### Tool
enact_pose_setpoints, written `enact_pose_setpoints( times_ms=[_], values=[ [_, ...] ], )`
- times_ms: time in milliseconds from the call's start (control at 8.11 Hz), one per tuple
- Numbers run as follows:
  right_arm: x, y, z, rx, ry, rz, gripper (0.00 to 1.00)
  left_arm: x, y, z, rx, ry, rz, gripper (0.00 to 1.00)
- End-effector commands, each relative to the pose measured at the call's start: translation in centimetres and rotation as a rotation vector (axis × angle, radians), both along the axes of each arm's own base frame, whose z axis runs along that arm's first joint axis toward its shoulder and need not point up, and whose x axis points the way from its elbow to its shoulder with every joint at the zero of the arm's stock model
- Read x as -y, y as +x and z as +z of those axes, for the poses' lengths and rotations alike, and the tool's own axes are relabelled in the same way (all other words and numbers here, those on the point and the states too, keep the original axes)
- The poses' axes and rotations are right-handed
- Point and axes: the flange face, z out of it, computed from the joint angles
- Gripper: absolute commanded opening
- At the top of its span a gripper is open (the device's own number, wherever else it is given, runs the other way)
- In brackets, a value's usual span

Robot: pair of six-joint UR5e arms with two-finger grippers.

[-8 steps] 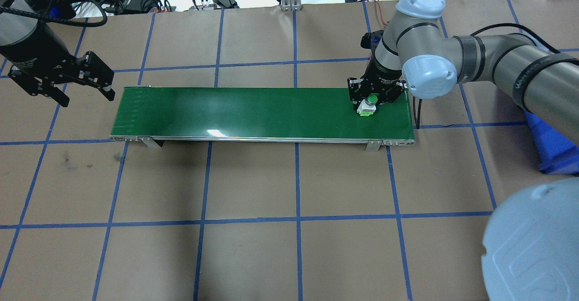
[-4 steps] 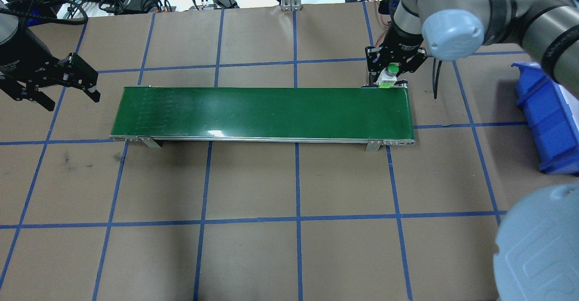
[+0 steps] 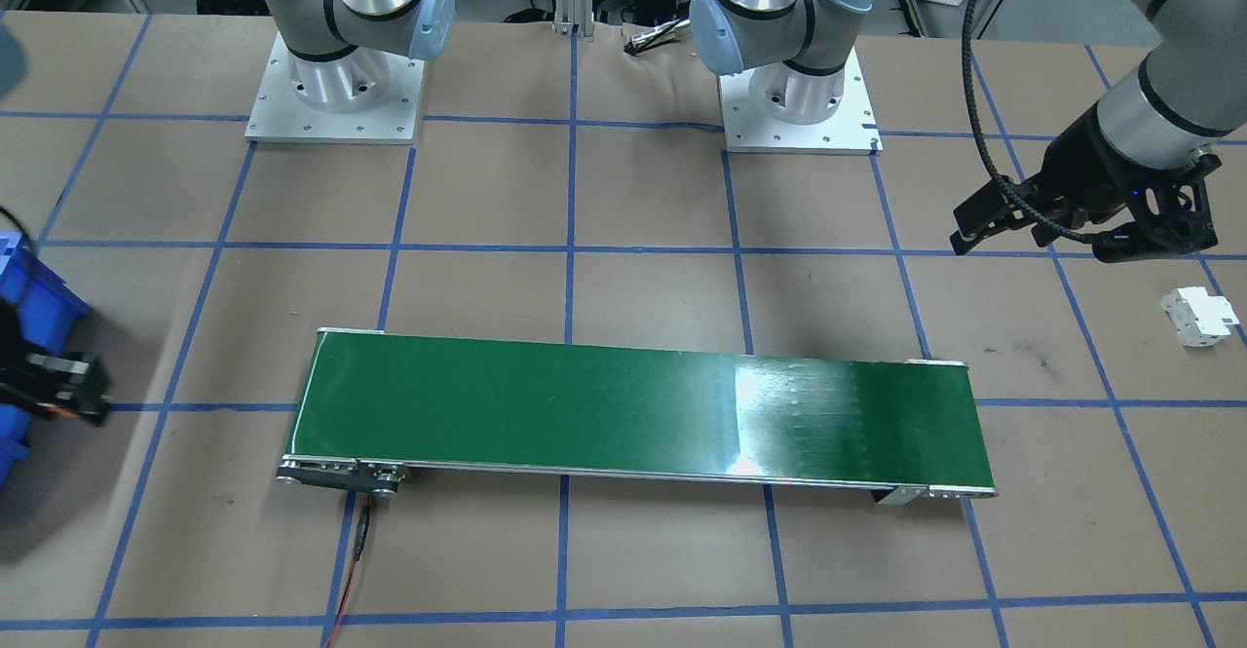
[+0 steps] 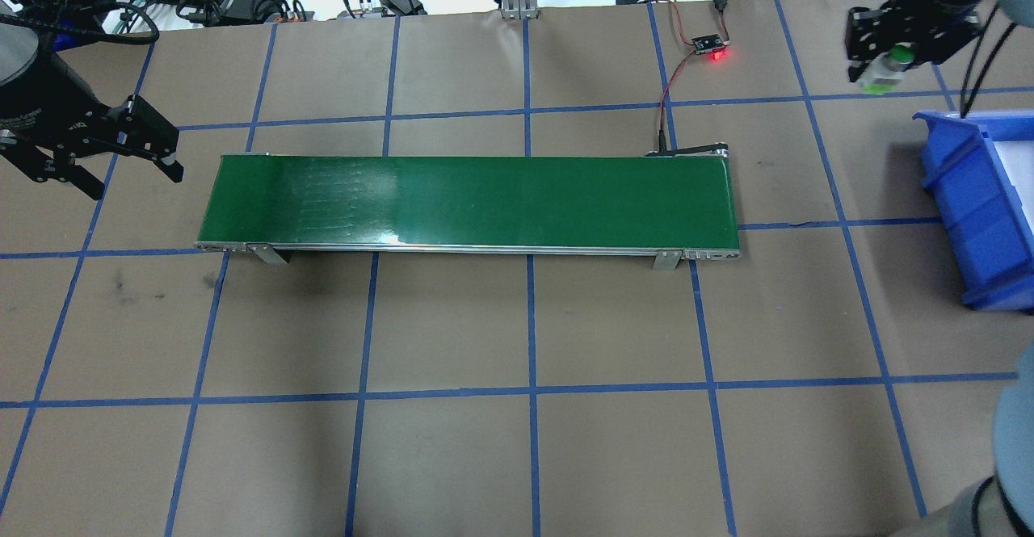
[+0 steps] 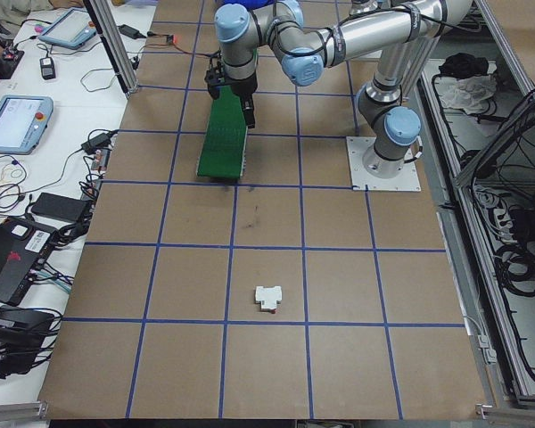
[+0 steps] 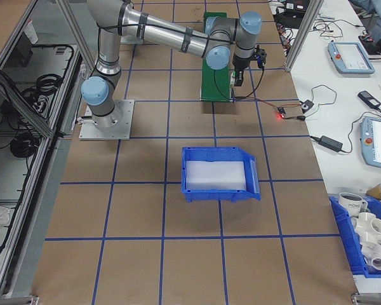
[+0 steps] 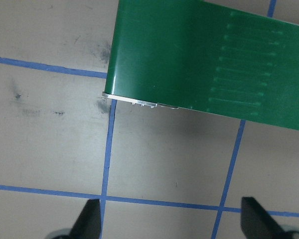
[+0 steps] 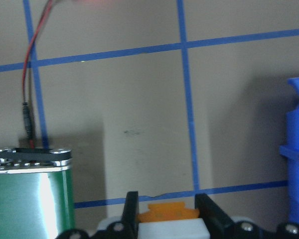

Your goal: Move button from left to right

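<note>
The button point(image 4: 879, 71) hangs in the air past the conveyor's right end, with my right gripper point(image 4: 882, 67) shut on it. Its green cap and pale body show between the black fingers. In the right wrist view its orange base point(image 8: 168, 211) and white body sit between the two fingers point(image 8: 131, 209). The green conveyor belt point(image 4: 468, 202) has nothing on it. My left gripper point(image 4: 133, 182) hovers open and unloaded just off the belt's left end. The left wrist view shows its spread fingertips point(image 7: 89, 221) over the brown table. At the front view's left edge, the right gripper point(image 3: 58, 387) is partly cut off.
A blue bin point(image 4: 969, 198) stands right of the conveyor, just nearer than the right gripper; it also shows as the blue bin point(image 6: 216, 173). A small board with a red light point(image 4: 711, 43) lies behind the belt's right end. A white boxy part point(image 3: 1200, 315) lies beyond the left gripper.
The right gripper lifted the button off the belt's right end and carried it back and to the right, toward the blue bin. The left gripper drew back slightly left.
</note>
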Motion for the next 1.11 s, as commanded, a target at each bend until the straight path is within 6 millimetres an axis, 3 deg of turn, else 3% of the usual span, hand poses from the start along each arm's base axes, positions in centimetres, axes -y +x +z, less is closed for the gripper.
enact_pose_setpoints(
  times_ms=[0, 247, 370, 493, 616, 986],
  values=[
    [-3.2, -12.7, 1.4, -0.042, -0.007, 0.005, 0.00, 0.0, -0.1, 0.0, 0.000, 0.000, -0.002, 1.00],
    [-4.9, -18.3, 0.0, -0.038, 0.016, -0.028, 0.00, 0.1, -0.3, 0.0, -0.002, 0.000, -0.005, 1.00],
    [-5.2, -20.8, -2.5, -0.020, 0.043, 0.011, 0.00, 0.0, -0.4, 0.0, -0.001, -0.001, -0.005, 1.00],
    [-4.3, -21.9, -5.4, -0.010, 0.060, 0.019, 0.00, 0.0, -0.5, 0.0, -0.002, -0.002, -0.005, 1.00],
    [-4.5, -22.4, -6.1, -0.038, 0.095, 0.021, 0.00, 0.1, -0.8, -0.1, -0.005, 0.001, -0.009, 1.00],
    [-4.8, -24.1, -10.9, -0.059, 0.164, 0.010, 0.00, 0.0, -1.4, 0.5, -0.006, -0.021, -0.016, 1.00]
  ],
)
